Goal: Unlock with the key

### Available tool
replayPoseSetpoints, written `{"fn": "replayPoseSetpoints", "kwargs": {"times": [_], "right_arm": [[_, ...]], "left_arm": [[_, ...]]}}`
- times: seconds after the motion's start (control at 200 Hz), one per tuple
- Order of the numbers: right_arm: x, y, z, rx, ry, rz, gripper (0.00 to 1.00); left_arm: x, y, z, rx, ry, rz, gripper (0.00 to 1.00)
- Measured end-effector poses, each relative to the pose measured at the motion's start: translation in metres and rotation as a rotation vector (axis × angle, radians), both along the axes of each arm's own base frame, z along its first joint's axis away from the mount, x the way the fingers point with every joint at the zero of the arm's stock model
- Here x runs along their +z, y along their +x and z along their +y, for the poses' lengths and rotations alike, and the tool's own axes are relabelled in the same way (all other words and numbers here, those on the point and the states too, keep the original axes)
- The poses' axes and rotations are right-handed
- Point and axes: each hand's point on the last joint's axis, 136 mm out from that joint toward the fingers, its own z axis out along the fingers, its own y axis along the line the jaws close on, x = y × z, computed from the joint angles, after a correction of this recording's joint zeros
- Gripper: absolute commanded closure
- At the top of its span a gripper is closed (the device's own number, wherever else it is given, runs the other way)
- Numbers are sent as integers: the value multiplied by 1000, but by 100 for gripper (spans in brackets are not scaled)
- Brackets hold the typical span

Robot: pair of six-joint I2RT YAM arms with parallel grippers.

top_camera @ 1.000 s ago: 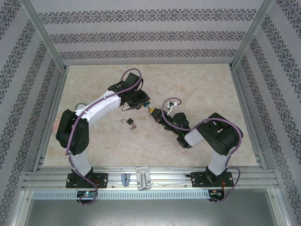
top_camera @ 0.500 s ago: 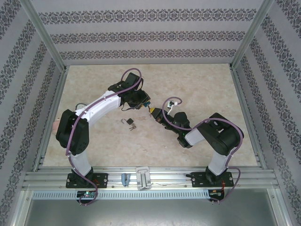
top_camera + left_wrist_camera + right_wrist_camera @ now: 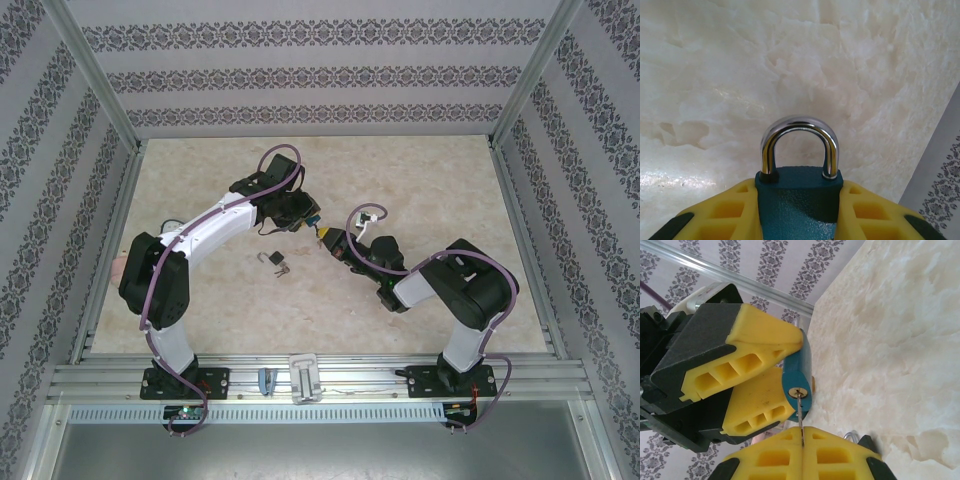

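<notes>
A teal padlock (image 3: 799,202) with a chrome shackle (image 3: 799,126) sits clamped between the yellow fingers (image 3: 730,212) of my left gripper (image 3: 800,217), above the table. Both shackle legs sit in the body. In the right wrist view the padlock's (image 3: 796,371) underside faces me, with a brass keyhole (image 3: 799,392). A thin key (image 3: 800,415) sticks out of my right gripper (image 3: 802,436), which is shut on it. The key's tip is at the keyhole. In the top view the left gripper (image 3: 306,216) and the right gripper (image 3: 330,240) meet mid-table.
A second small padlock with keys (image 3: 276,262) lies on the marble-patterned table (image 3: 430,190), just in front of the left gripper. A metal ring (image 3: 851,434) peeks out behind my right finger. Patterned walls and an aluminium frame (image 3: 520,230) enclose the table.
The right wrist and its cable loop have not visibly moved. Both grippers keep their hold, and the padlock stays where it was.
</notes>
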Motion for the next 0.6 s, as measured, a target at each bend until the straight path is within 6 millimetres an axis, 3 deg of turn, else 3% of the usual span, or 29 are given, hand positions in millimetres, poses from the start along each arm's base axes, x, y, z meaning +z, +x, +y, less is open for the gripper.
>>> {"fn": "replayPoseSetpoints", "kwargs": {"times": [0.6], "right_arm": [[4,8,-5,-5,58,52,100]], "left_arm": [[6,6,-3,-8,-11,-35,73]]}}
